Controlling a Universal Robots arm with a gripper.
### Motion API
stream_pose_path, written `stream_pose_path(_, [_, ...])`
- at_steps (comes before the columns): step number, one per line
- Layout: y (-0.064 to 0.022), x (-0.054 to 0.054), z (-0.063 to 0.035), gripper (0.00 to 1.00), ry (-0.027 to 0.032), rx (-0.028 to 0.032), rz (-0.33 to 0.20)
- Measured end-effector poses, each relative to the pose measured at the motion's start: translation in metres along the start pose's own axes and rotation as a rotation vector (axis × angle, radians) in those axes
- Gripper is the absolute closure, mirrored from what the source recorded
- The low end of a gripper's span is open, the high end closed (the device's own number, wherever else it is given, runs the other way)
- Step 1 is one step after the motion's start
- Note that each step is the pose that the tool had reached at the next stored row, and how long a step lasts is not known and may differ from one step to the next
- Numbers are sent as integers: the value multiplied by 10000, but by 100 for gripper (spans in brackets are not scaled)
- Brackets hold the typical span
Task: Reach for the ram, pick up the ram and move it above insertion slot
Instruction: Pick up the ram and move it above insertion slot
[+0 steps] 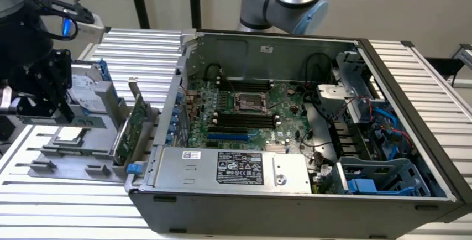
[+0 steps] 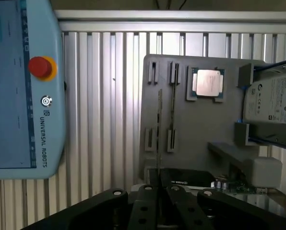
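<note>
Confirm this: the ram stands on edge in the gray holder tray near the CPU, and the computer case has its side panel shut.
Not right. The computer case is open, not shut: the exterior view shows its motherboard bare. The rest holds: the ram stands on edge in the gray holder tray near the CPU.

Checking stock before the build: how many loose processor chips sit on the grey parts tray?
1. The processor chip lies flat in a recess of the grey tray, beside the hard drive. Part of the tray is covered, so another may be hidden.
</note>
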State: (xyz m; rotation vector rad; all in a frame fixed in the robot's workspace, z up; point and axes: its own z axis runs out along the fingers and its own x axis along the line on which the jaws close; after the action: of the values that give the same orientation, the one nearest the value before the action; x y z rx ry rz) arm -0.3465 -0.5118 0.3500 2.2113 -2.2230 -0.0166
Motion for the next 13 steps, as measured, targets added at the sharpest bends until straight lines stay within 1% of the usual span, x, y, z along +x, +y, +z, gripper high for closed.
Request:
stream_pose_path(3, [-107, 3, -132, 87, -57, -1, -15])
stream_pose_path(5, [-182, 7, -201, 87, -94, -1, -26])
stream_pose_path(11, [-439, 12, -339, 87, -175, -2, -63])
stream_pose_path(13, [-532, 13, -372, 87, -191, -3, -72])
